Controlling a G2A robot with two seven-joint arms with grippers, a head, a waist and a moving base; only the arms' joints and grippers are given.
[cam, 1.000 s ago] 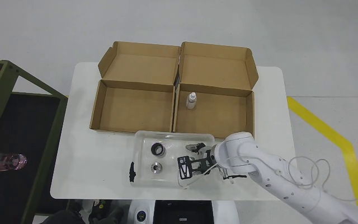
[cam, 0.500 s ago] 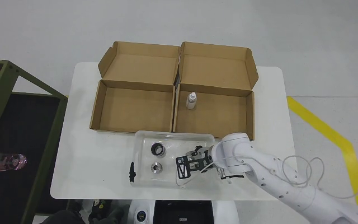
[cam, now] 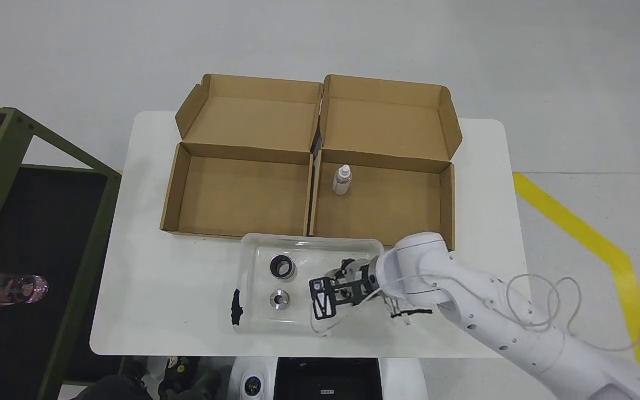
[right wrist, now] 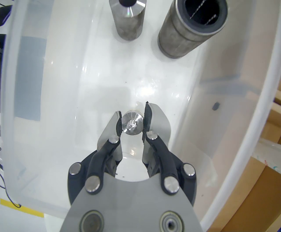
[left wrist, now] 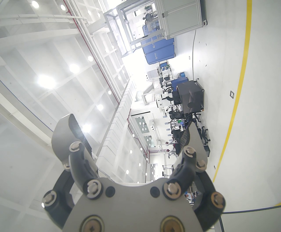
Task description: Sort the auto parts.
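I count three metal parts in the clear tray (cam: 310,238). My right pincer (right wrist: 132,114) is pinching a small steel cylinder (right wrist: 132,125) mid-tray. A steel bushing (right wrist: 128,17) and a black-bored sleeve (right wrist: 191,26) stand side by side, well apart from it. There are two cardboard boxes, left box (cam: 240,195) and right box (cam: 400,215), and the right one holds one white bottle (cam: 342,180). The tray lies near the surface's (cam: 160,280) front edge. My left pincer (left wrist: 128,128) is spread.

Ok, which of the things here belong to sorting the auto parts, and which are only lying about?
Job: right gripper, shut on a small steel part; steel bushing; steel cylinder; clear bin; two cardboard boxes; white bottle, inside one box.
Lying about: small black object on the table beside the bin; green cart.
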